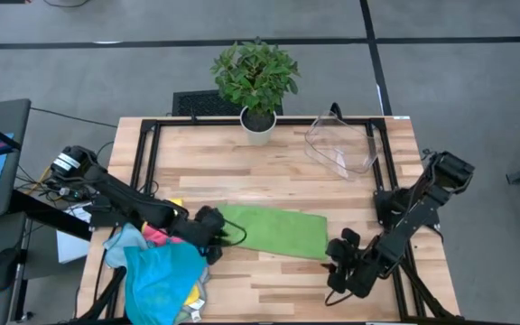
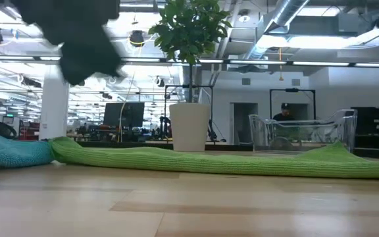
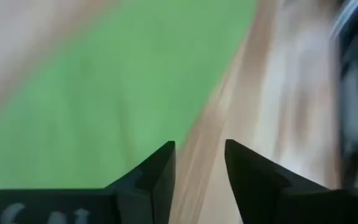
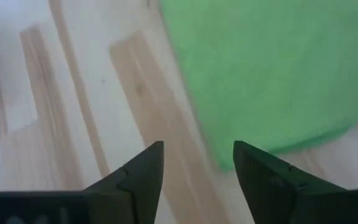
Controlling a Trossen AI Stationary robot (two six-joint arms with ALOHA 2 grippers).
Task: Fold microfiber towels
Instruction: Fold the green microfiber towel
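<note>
From above, the green towel [image 1: 273,230] lies as a folded strip on the tabletop [image 1: 269,162], the left tool [image 1: 213,236] at one short end beside the heap of unfolded towels [image 1: 156,271] and the right tool [image 1: 343,255] just off the other. At tabletop height the strip lies flat with nothing gripping it. Both wrist views show the fingers apart and empty over the towel's edge, so this fold looks just released; next comes regripping for a second fold.

green towel [image 2: 229,162] on table [image 2: 189,204], plant pot [image 2: 189,126] behind
</note>
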